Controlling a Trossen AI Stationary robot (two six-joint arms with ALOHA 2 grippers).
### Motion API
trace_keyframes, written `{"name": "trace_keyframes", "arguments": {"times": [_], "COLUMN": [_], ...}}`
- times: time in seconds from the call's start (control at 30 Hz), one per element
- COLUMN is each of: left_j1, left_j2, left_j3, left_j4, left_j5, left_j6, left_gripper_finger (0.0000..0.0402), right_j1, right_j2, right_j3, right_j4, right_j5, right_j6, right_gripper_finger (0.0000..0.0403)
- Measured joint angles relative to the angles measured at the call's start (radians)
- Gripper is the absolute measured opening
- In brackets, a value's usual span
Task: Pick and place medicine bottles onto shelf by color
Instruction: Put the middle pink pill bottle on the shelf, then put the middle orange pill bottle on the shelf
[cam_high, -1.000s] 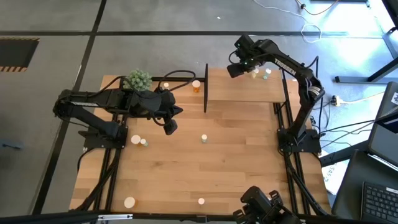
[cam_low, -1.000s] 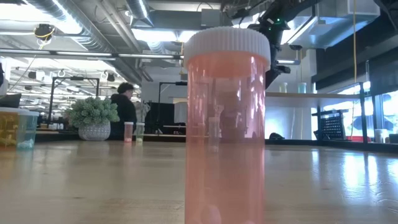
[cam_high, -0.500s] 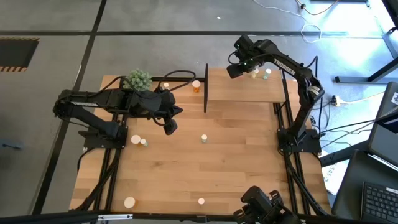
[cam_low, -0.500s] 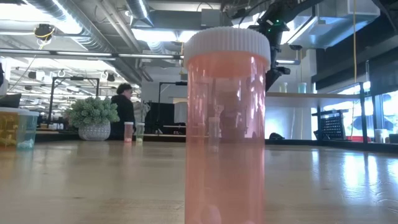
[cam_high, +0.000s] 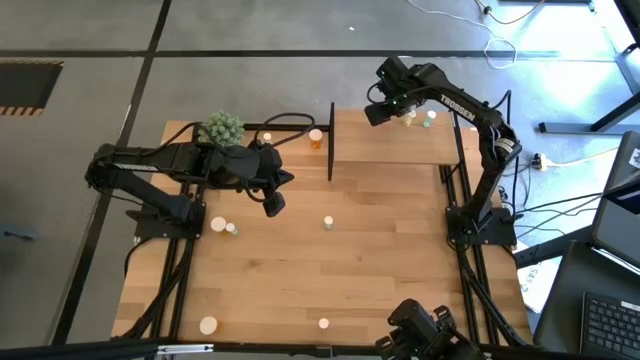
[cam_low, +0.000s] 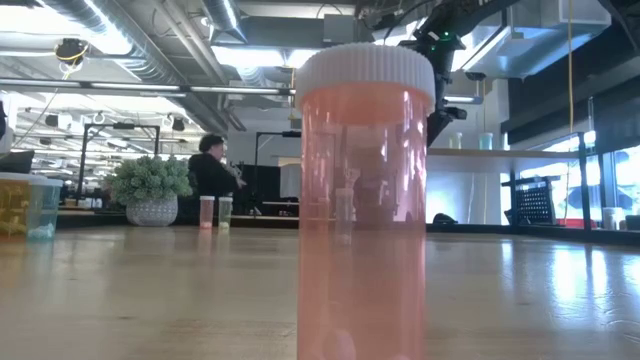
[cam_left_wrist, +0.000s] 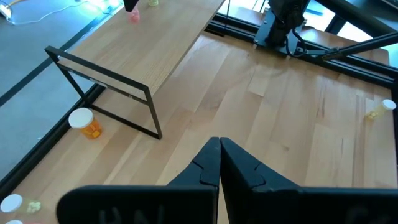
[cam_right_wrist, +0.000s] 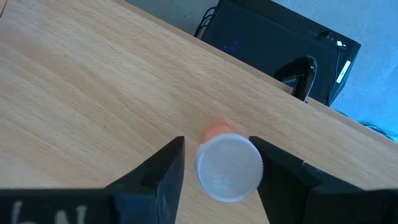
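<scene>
My right gripper (cam_right_wrist: 217, 143) hangs open over the far part of the shelf (cam_high: 395, 140), fingers pointing down. A pink-bodied medicine bottle with a white cap (cam_right_wrist: 229, 167) stands upright on the shelf board between the fingers. A gap shows on one side, and the cap's edge lies close to the other finger. Two more bottles (cam_high: 410, 118) stand on the shelf nearby. My left gripper (cam_high: 275, 200) is shut and holds nothing above the table's left middle. An orange bottle (cam_high: 316, 138) stands on the table beside the shelf's left posts.
Loose bottles stand on the table: two (cam_high: 224, 226) near the left arm, one (cam_high: 327, 222) mid-table, two (cam_high: 208, 324) near the front edge. A pink-orange one (cam_low: 365, 200) fills the low view. A green plant ball (cam_high: 222, 128) sits far left. Black shelf posts (cam_left_wrist: 99, 81) rise at the board's end.
</scene>
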Motion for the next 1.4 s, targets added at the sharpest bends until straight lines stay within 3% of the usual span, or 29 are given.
{"name": "trace_keyframes", "arguments": {"times": [0.8, 1.4], "left_j1": [0.0, 0.0], "left_j2": [0.0, 0.0], "left_j3": [0.0, 0.0], "left_j4": [0.0, 0.0], "left_j5": [0.0, 0.0], "left_j6": [0.0, -0.001], "left_gripper_finger": [0.0, 0.0], "right_j1": [0.0, 0.009], "right_j2": [-0.01, -0.01], "right_j3": [0.017, 0.296], "right_j4": [0.009, -0.108], "right_j5": [0.003, 0.002], "right_j6": [-0.007, -0.111], "right_gripper_finger": [0.0179, 0.0179]}}
